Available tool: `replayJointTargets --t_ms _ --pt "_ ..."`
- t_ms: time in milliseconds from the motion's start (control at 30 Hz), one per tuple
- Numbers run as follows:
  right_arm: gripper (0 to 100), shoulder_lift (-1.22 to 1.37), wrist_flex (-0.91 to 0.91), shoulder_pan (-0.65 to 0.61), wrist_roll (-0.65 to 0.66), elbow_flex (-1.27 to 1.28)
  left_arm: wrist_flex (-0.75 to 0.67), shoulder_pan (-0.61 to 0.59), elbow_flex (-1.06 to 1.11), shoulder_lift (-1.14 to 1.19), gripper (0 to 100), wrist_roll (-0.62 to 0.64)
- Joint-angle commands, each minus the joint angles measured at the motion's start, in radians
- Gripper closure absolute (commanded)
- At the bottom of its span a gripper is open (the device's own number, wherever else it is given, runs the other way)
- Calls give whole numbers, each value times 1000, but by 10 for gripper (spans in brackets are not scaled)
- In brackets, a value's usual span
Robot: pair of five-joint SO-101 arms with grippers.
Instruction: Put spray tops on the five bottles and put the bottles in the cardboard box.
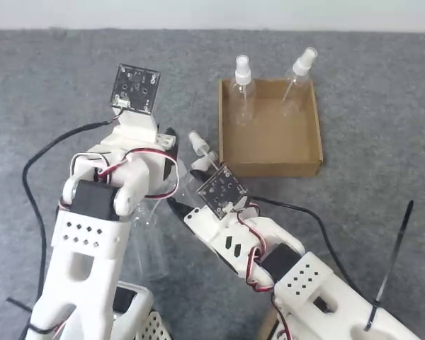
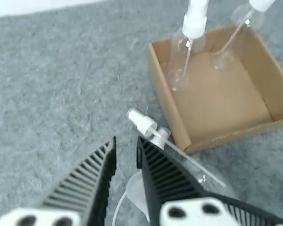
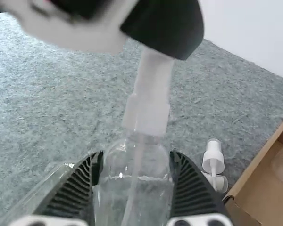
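Note:
My right gripper (image 3: 134, 181) is shut on a clear bottle (image 3: 132, 174), which it holds upright above the grey carpet. Directly above it, my left gripper (image 3: 151, 28) is shut on a white spray top (image 3: 148, 99) whose lower end sits at the bottle's neck. The left gripper's fingers (image 2: 153, 165) show a narrow gap over the bottle's rim (image 2: 134, 186). A loose spray top (image 1: 202, 151) (image 2: 144, 123) (image 3: 212, 157) lies beside the cardboard box (image 1: 269, 167) (image 2: 172, 113). In the box stand two capped bottles (image 1: 242, 88) (image 1: 297, 79).
Another clear bottle (image 1: 147, 244) lies on the carpet under the left arm. A white perforated part of my arm sits at the front edge. A black cable (image 1: 393, 255) runs along the right side. Open carpet lies left of the box.

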Motion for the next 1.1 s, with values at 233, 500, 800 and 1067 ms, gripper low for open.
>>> replayJointTargets --t_ms 233,500,800,1067 --pt "993 -39 -18 13 -11 -15 71 38 4 -138 938 8" --pt "993 -39 -18 13 -11 -15 41 114 28 -147 936 2" --pt "993 -39 -18 67 -9 -21 38 -63 -119 -292 932 -2" --pt "993 -24 150 272 -15 -270 37 -103 127 -519 847 0"
